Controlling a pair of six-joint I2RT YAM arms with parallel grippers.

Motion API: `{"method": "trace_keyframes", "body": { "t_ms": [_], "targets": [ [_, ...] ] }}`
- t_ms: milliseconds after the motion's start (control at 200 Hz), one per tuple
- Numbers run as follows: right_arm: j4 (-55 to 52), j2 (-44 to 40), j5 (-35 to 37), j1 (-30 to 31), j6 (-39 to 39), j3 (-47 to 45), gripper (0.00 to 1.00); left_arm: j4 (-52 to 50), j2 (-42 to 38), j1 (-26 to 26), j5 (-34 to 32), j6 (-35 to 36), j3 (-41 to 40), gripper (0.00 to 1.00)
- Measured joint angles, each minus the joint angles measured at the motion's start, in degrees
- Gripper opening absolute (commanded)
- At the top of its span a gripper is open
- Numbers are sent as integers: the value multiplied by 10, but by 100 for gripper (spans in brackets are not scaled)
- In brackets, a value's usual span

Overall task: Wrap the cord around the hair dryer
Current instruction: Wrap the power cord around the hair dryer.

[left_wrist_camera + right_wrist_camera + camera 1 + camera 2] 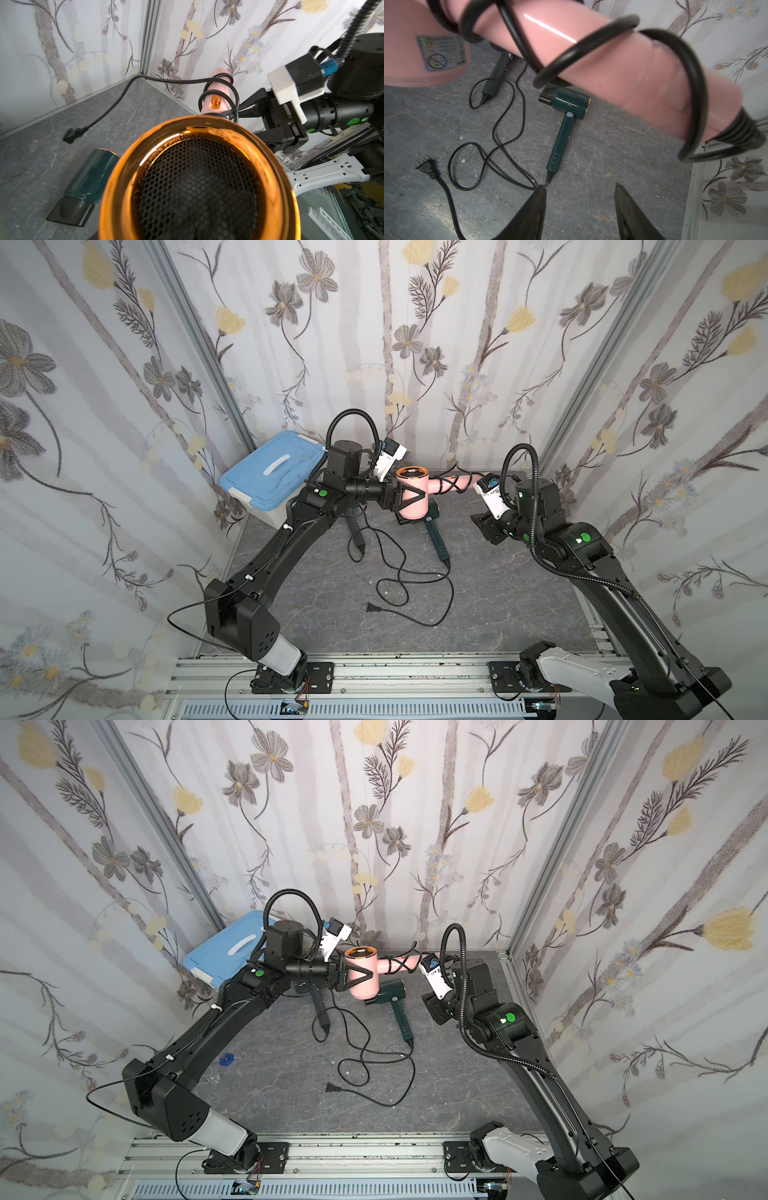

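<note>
Raised dryer [411, 497] over lying dryer [437, 541] on table [498, 593]; cord [698, 87] around handle [623, 68]; box [270, 472] back-left.

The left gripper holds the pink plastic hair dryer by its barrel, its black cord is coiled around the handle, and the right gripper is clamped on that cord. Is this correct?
Not the last part: the right wrist view shows the right gripper open, clear of the black cord and gripping nothing. The rest stands.
</note>
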Motion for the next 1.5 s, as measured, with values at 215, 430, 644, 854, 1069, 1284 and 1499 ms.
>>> {"method": "trace_keyframes", "body": {
  "t_ms": [215,430,644,854,1069,1284,1499],
  "targets": [
    [126,-102,-72,-69,44,-153,78,2,-10,5,-2,-16,20,0],
    [285,-218,-169,-144,119,-342,86,10,-20,5,-1,-32,59,0],
    [416,-226,-262,-152,167,-416,88,25,-29,5,9,-60,67,0],
    [541,-179,-302,-156,193,-420,88,35,-31,5,14,-76,67,0],
    [629,-110,-318,-158,205,-402,88,48,-31,5,16,-86,74,0],
    [700,-31,-335,-160,214,-355,85,67,-31,5,27,-107,75,0],
    [742,40,-361,-160,231,-319,74,92,-32,5,35,-125,70,0]
  ]
}}
